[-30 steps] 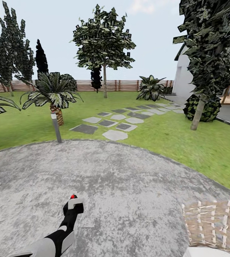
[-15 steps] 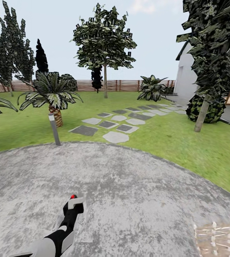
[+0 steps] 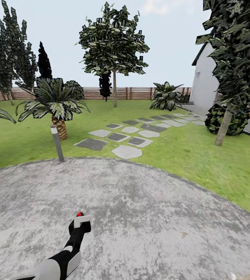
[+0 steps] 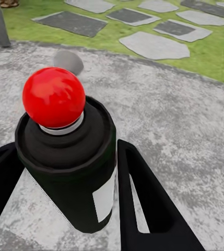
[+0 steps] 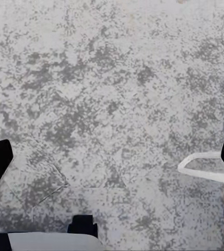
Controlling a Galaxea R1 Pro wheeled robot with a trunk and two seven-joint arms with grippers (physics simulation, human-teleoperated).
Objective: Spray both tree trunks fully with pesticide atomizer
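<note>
Atomizer (image 4: 67,157) clamped in left hand (image 4: 65,204) (right hand (image 5: 112,162) spread wide).

Black pesticide atomizer (image 3: 79,227) held upright over a grey paved circle, two broadleaf trees beyond on the lawn.

The bottle has a white label, black head and red nozzle tip, and sits between the left gripper's (image 4: 65,183) two black fingers. One tree (image 3: 113,42) stands far off by the wooden fence, bare trunk (image 3: 114,90) straight. The other's trunk (image 3: 223,126) leans slightly, at right near the white house.
</note>
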